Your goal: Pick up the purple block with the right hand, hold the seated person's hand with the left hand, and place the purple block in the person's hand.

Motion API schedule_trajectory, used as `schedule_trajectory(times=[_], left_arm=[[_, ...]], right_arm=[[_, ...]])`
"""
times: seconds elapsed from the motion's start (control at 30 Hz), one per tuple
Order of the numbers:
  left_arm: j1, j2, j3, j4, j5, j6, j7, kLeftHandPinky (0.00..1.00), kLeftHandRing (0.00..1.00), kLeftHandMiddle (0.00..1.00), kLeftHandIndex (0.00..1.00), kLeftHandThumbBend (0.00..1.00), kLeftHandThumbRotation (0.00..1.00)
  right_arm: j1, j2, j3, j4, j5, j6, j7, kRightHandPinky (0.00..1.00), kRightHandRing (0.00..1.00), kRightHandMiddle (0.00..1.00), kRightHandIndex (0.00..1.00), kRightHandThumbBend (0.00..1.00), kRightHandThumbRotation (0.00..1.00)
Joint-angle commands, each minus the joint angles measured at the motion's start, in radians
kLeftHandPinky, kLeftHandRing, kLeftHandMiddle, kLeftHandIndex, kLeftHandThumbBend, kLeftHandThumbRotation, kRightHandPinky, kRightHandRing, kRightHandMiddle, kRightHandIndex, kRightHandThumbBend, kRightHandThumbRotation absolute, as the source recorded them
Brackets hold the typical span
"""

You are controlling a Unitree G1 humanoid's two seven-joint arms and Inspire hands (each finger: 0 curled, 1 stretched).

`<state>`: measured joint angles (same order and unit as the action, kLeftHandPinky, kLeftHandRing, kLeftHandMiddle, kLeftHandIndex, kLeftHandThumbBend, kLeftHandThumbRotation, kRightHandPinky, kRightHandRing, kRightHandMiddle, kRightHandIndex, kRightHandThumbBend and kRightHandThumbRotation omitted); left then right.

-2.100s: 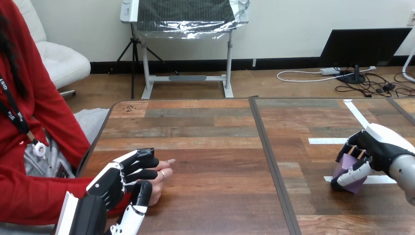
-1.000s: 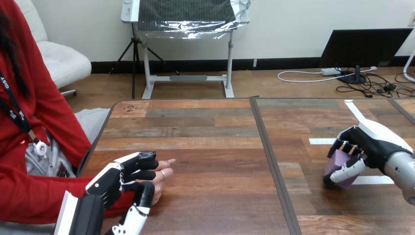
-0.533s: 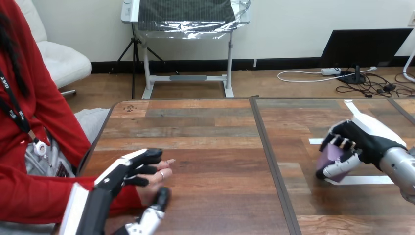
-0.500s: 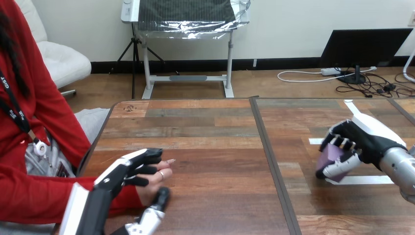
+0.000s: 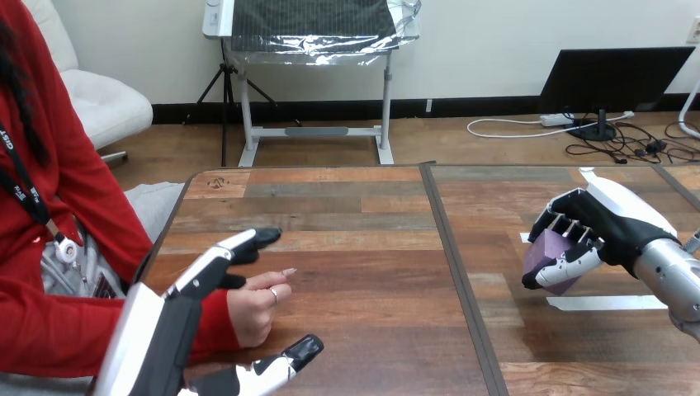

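The purple block hangs above the right half of the table, and my right hand is shut on it, fingers over its top and thumb under it. At the lower left my left hand is open, its fingers stretched past the far side of the person's hand and its thumb reaching out along the near side. The person's hand rests on the table as a loose fist between my fingers and thumb. My fingers do not curl round it.
A dark seam runs down the table between its two halves. White tape strips lie on the right half, under and beyond my right hand. The person sits at the table's left edge.
My right hand has lifted the purple block off the table and carried it up and to the left. My left hand has uncurled from the person's hand, fingers and thumb now spread straight.
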<state>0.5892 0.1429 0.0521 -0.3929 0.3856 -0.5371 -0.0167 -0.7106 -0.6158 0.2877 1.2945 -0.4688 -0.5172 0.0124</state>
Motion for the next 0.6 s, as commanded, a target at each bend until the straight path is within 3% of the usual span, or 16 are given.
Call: schedule_trajectory(times=[0.0, 0.47, 0.57], left_arm=[[-0.074, 0.021, 0.032, -0.043, 0.04, 0.006, 0.025, 0.7, 0.79, 0.82, 0.79, 0.85, 0.2], [-0.1, 0.035, 0.064, -0.072, 0.197, 0.074, 0.05, 0.64, 0.75, 0.81, 0.8, 0.94, 0.28], [-0.109, 0.046, 0.072, -0.077, 0.24, 0.082, 0.06, 0.62, 0.75, 0.81, 0.8, 0.95, 0.29]], right_arm=[[-0.093, 0.012, -0.023, -0.039, 0.02, -0.014, 0.004, 0.43, 0.44, 0.5, 0.49, 0.8, 0.0], [-0.098, 0.012, -0.004, -0.042, -0.007, 0.014, -0.01, 0.46, 0.45, 0.5, 0.51, 0.79, 0.0], [-0.095, 0.007, 0.002, -0.042, -0.018, -0.012, -0.022, 0.45, 0.45, 0.5, 0.51, 0.8, 0.0]])
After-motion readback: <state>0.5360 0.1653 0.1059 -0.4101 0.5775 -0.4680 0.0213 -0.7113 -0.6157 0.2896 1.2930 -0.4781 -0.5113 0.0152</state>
